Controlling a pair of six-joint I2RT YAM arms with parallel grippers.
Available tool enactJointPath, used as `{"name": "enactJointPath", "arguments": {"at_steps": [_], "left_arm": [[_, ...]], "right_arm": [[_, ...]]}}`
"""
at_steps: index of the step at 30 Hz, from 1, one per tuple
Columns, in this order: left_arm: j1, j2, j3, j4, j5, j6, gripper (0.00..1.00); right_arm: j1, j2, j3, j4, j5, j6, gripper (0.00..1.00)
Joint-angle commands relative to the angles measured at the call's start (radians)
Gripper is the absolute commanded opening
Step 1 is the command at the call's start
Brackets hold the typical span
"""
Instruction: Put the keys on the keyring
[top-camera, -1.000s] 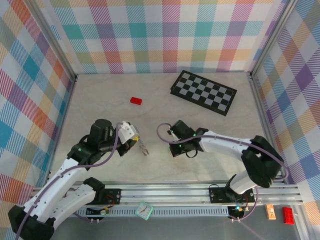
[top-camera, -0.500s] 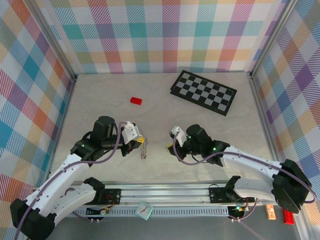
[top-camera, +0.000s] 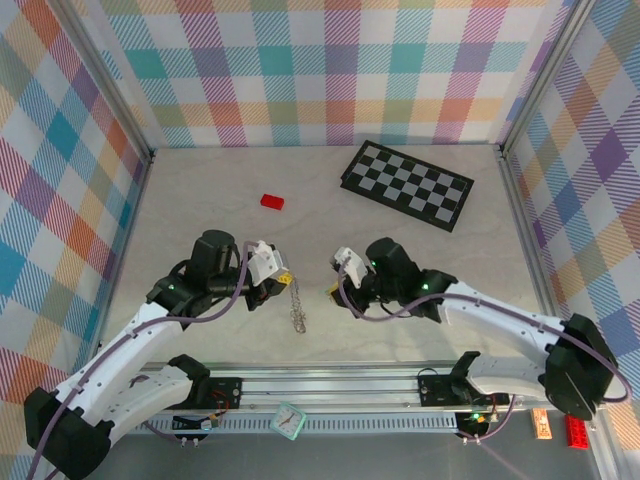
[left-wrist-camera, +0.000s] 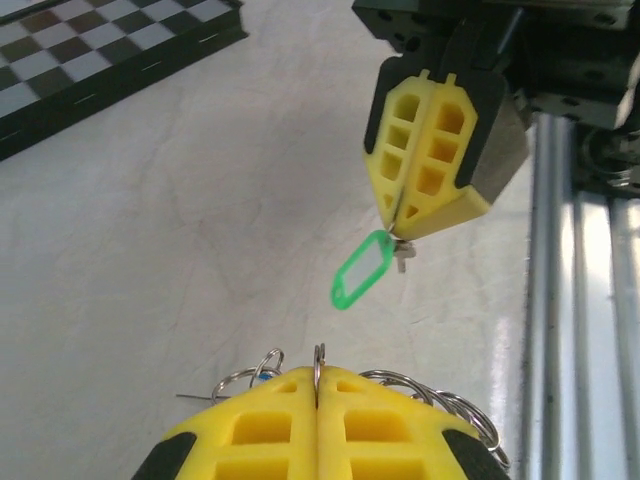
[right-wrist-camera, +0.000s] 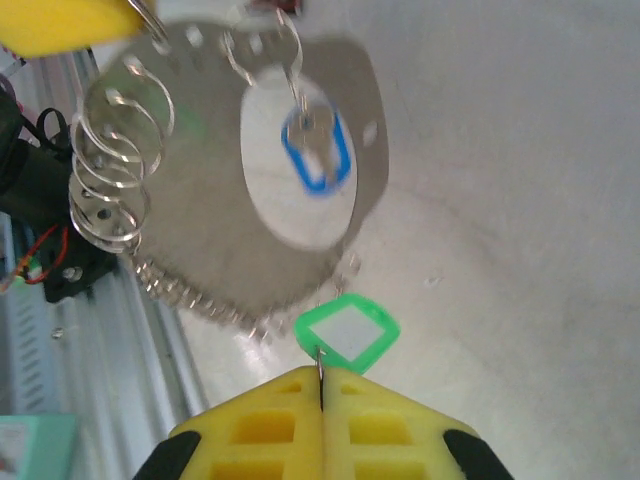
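Observation:
My left gripper (top-camera: 281, 285) (left-wrist-camera: 318, 372) is shut on a thin ring of the keyring (top-camera: 297, 310). The keyring is a grey loop with a beaded edge (right-wrist-camera: 200, 300) and wire coils (right-wrist-camera: 108, 170), and it dangles above the table. The blue key (right-wrist-camera: 318, 152) hangs from it on a small ring. My right gripper (top-camera: 336, 291) (right-wrist-camera: 320, 374) is shut on the little ring of the mint-green key (right-wrist-camera: 347, 334) (left-wrist-camera: 363, 270). It holds that key a short gap from the left gripper's tips, facing them. In the left wrist view the right gripper (left-wrist-camera: 398, 232) comes in from above.
A red block (top-camera: 272, 201) lies on the table at the back left. The black-and-white checkerboard (top-camera: 407, 184) (left-wrist-camera: 100, 60) lies at the back right. An aluminium rail (top-camera: 330, 385) (left-wrist-camera: 560, 300) runs along the near edge, and plaid walls stand on three sides.
The right arm has swung round, so its gripper now faces the left one with the green key. The left gripper edged right, and the keyring now hangs longer beneath it.

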Motion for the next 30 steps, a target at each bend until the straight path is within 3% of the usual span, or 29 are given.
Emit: {"name": "enactJointPath", "arguments": {"at_steps": [1,5,8,18,30], "left_arm": [[-0.008,-0.031,-0.005,0.089,-0.089,-0.008,0.00],[-0.008,-0.027,-0.013,0.101,-0.065,-0.010,0.00],[-0.008,-0.028,-0.012,0.105,-0.053,-0.010,0.00],[-0.007,-0.034,-0.015,0.108,-0.046,-0.006,0.00],[-0.008,-0.054,-0.028,0.073,-0.088,0.006,0.00]], "right_arm": [[0.011,0.068,0.078,-0.305,-0.081,0.193,0.00],[0.052,0.149,0.143,-0.503,-0.123,0.253,0.00],[0.055,0.192,0.164,-0.556,-0.121,0.264,0.00],[0.005,0.466,0.301,-0.494,-0.006,0.185,0.00],[-0.062,0.568,0.313,-0.383,0.064,0.219,0.01]]}}
